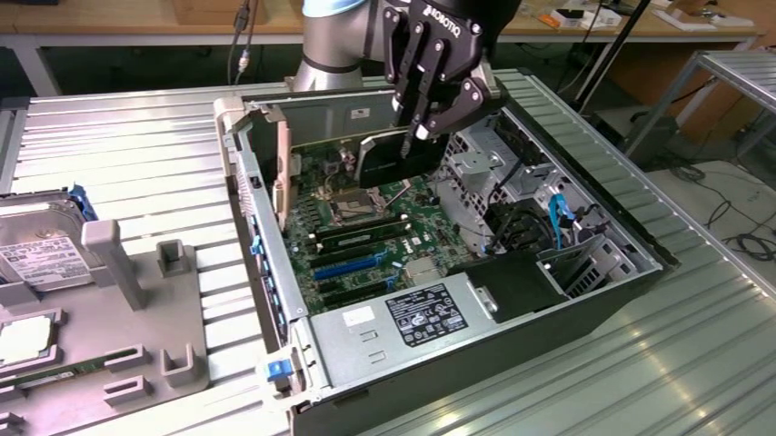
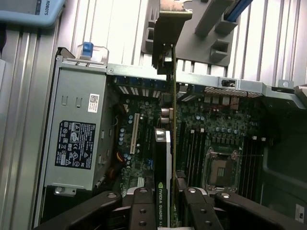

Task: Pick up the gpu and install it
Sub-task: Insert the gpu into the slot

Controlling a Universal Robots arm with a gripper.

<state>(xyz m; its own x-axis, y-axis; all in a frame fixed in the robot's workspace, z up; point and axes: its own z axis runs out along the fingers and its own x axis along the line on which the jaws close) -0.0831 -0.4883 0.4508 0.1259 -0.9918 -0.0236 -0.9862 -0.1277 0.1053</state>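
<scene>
gpu [image 1: 398, 162] hanging over the open computer case [image 1: 594, 300], clamped in the gripper [image 1: 427, 125] with a finger pressed on each face of the card near its upper edge. in the exterior view the black heatsink face is turned toward the camera and the card stands on edge, upright, above the motherboard [image 1: 376, 238]. its lower edge sits over the region of the cpu socket [image 1: 359, 207] – whether it is touching anything down there is hard to say from here, it looks clear of the board. from the wrist view we are looking straight down the card's thin edge: the fingers [image 2: 143, 211] are at either side of it, white lettering runs along the heatsink, and the metal bracket [image 2: 169, 24] at the far end overlaps the case's rear wall. below, the memory slots [image 1: 354, 238] lie empty beside the socket, and the blue expansion slots [image 1: 349, 264] sit nearer the power supply [image 1: 419, 318], which fills the case's near corner. off to the exterior view's left, well apart from the case, a hard drive [image 1: 36, 259] with a white label rests on a grey fixture tray [image 1: 115, 350] – all of it on the ribbed metal table [image 1: 145, 150]
</scene>
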